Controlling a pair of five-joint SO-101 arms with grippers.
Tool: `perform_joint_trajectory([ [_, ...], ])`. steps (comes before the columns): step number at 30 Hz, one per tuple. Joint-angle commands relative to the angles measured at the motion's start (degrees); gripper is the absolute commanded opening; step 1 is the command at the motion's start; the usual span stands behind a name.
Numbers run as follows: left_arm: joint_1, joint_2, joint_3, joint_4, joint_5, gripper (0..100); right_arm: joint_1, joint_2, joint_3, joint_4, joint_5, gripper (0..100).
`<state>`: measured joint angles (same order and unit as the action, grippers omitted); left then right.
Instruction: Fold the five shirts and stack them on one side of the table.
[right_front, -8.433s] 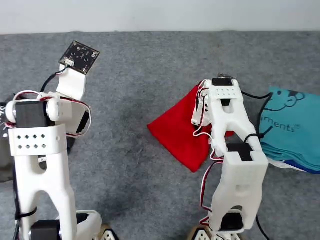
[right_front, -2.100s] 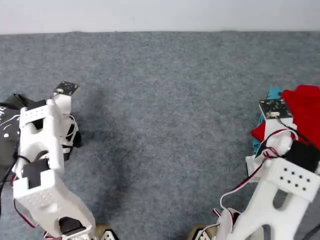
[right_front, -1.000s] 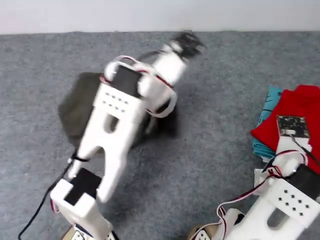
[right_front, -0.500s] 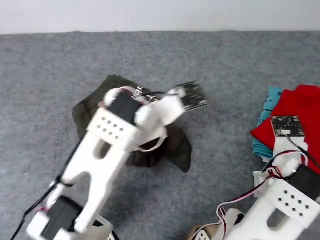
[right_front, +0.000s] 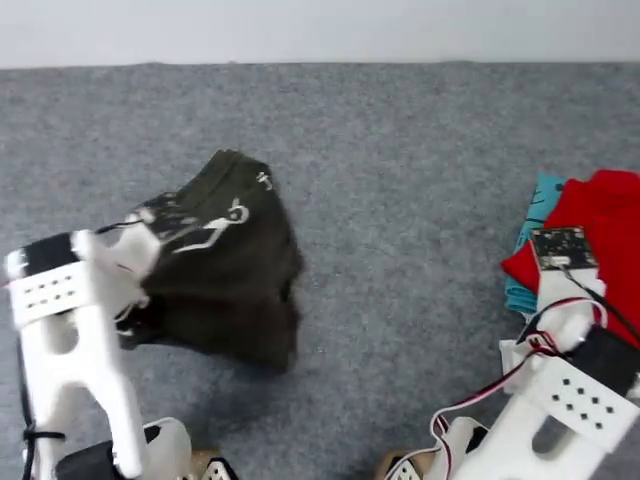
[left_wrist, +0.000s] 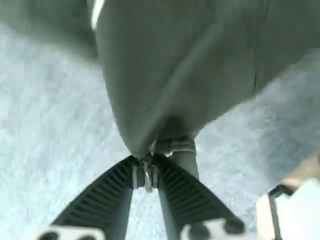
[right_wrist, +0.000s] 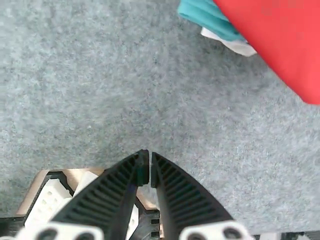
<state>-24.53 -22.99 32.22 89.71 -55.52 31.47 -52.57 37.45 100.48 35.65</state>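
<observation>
high view: a crumpled dark olive cloth shirt (right_front: 225, 270) is left of centre on the grey carpeted bench (right_front: 400, 180); a red cloth shirt (right_front: 590, 230) tops a folded teal shirt (right_front: 528, 255) at the right edge.
left wrist view: the left claw (left_wrist: 145, 175) pinches the dark shirt's fabric.
right wrist view: the right claw (right_wrist: 146, 167) is closed, holding nothing.

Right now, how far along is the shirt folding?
Done: the red shirt lies folded on the teal shirt at the right side of the table. In hand: the left gripper is shut on the dark shirt, which is crumpled left of centre. Left: fold it and add it to the stack. The right gripper is shut and empty. I can't count the stack's shirts.
</observation>
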Motion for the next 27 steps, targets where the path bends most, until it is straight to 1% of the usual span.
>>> perform_joint_trajectory([
  [1,-1.58,-2.64,-2.51,2.11,-1.23,2,-2.15,-0.22,-0.53,0.66,0.18,0.9],
  [6,4.48,-2.64,-9.27,10.9,-0.97,2,-3.38,-0.22,-0.53,1.19,0.18,0.9],
  [9,7.56,-3.87,-11.12,10.9,4.4,3,-3.12,-0.48,-0.53,1.36,0.18,0.9],
  [12,13.01,-7.38,-10.95,10.9,9.32,11,-3.12,-0.66,-0.53,2.07,0.18,0.9],
  [14,17.49,-10.11,-10.33,10.81,14.68,18,-3.12,-0.66,-0.53,2.07,0.18,0.9],
  [16,21.98,-12.48,-9.36,10.81,19.34,22,-3.12,-0.75,-0.53,2.07,0.18,0.9],
  [19,27.43,-14.24,-7.87,10.73,23.82,22,-3.12,-0.75,-0.53,2.07,0.18,0.9],
  [23,32.0,-14.42,-6.64,10.81,29.71,22,-3.03,-0.75,-0.44,2.07,0.18,0.9],
  [27,41.41,-14.24,-0.48,10.2,31.21,22,-3.03,-0.75,-0.44,2.07,0.18,0.9],
])
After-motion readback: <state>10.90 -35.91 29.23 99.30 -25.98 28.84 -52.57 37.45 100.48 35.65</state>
